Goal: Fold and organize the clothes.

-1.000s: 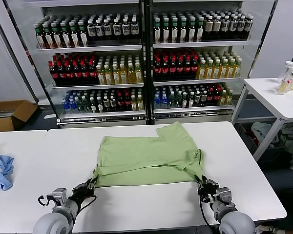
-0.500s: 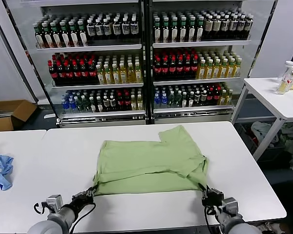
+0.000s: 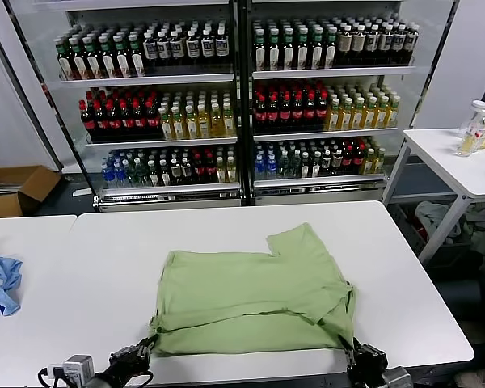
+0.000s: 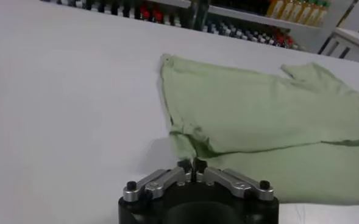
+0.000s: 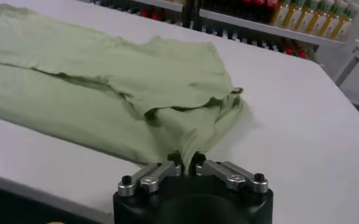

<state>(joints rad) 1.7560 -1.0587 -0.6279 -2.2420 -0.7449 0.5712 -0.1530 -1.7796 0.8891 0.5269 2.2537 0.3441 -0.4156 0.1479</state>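
The pale green T-shirt (image 3: 250, 295) lies partly folded at the near edge of the white bench (image 3: 404, 275); soft, light, prone to bunching; best taken at its near corners, where the left hand (image 4: 192, 165) still pinches cloth and the right hand (image 5: 186, 159) is letting go.

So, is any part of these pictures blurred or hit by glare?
Head view: the T-shirt is sharp, and the shelf bottles carry small bright reflections. Left wrist view: the table looks washed out and the far shelves soft. Right wrist view: the shirt lies under even light, with the background bottles blurred.
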